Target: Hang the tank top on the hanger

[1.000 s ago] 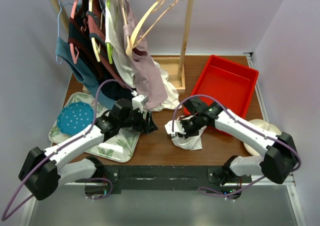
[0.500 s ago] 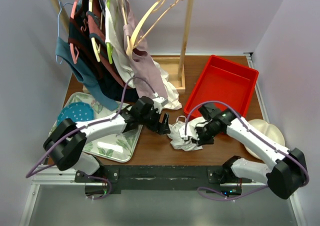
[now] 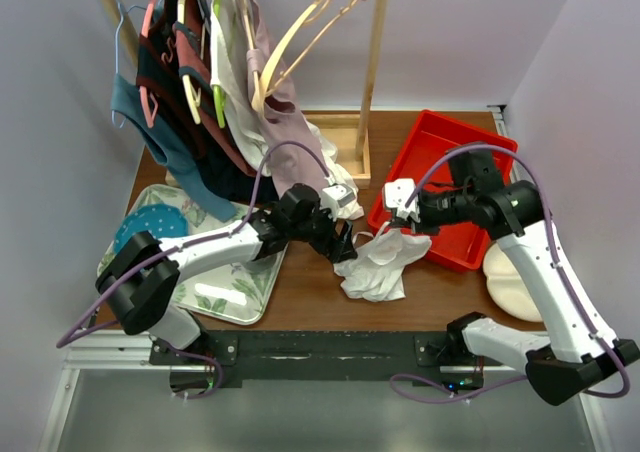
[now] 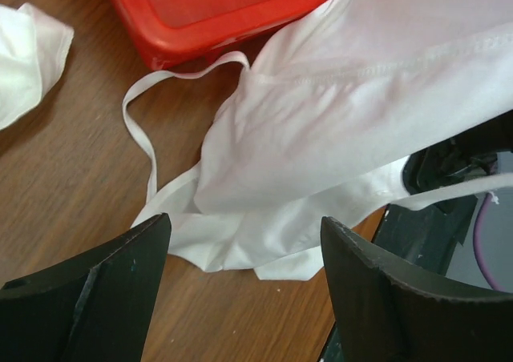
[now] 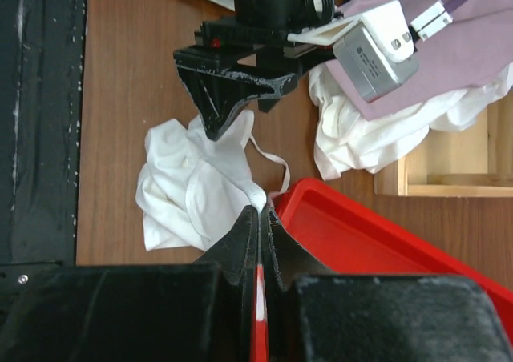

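Note:
The tank top (image 3: 383, 265) is a crumpled white heap on the brown table in front of the red tray; part of it is lifted. My right gripper (image 3: 404, 215) is shut on a pinch of its fabric (image 5: 258, 203) and holds that corner up over the tray's near edge. My left gripper (image 3: 347, 244) is open, low over the table just left of the tank top (image 4: 337, 122), with nothing between its fingers (image 4: 112, 290). A narrow strap (image 4: 138, 126) loops on the wood. The cream hanger (image 3: 305, 32) hangs empty on the wooden rack at the back.
A red tray (image 3: 455, 167) lies right of centre. The wooden rack (image 3: 374, 72) holds several garments (image 3: 190, 102); a mauve one and a white one (image 3: 335, 187) droop to the table. A leaf-patterned tray (image 3: 225, 292) with a blue plate (image 3: 150, 237) sits at left.
My right gripper has risen and drawn back toward the red tray, pulling the tank top's corner up. My left arm has reached rightward to the tank top's left edge.

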### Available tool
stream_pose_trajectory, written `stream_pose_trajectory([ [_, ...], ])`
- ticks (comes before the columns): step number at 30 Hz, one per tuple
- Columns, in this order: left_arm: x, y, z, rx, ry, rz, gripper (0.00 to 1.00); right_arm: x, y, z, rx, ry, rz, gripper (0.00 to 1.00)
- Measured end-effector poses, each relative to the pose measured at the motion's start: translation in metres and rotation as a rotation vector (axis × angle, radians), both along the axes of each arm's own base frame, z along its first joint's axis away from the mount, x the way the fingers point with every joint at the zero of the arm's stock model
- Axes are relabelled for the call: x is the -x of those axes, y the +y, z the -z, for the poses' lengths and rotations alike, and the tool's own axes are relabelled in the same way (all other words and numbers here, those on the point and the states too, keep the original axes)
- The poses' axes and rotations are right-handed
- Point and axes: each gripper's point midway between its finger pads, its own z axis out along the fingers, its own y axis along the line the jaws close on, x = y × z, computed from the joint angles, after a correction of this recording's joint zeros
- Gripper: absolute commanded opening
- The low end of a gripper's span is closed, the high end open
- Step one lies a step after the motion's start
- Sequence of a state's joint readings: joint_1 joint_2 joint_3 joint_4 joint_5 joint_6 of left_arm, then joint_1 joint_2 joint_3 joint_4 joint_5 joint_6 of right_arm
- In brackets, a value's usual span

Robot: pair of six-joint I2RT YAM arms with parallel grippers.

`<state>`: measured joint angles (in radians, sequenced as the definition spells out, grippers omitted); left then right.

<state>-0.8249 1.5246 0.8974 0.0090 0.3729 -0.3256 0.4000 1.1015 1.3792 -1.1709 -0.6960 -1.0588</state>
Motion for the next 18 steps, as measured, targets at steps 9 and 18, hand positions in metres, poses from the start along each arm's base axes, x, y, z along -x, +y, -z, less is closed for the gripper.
stream_pose_trajectory([
  [9, -0.003, -0.014, -0.013, 0.072, -0.035, 0.031, 0.8, 0.009, -0.003, 0.004, -0.018, 0.098, -0.007, 0.0],
  [18, 0.009, -0.037, 0.014, 0.071, 0.029, 0.107, 0.49, 0.015, -0.01, -0.003, -0.05, 0.094, 0.01, 0.0],
])
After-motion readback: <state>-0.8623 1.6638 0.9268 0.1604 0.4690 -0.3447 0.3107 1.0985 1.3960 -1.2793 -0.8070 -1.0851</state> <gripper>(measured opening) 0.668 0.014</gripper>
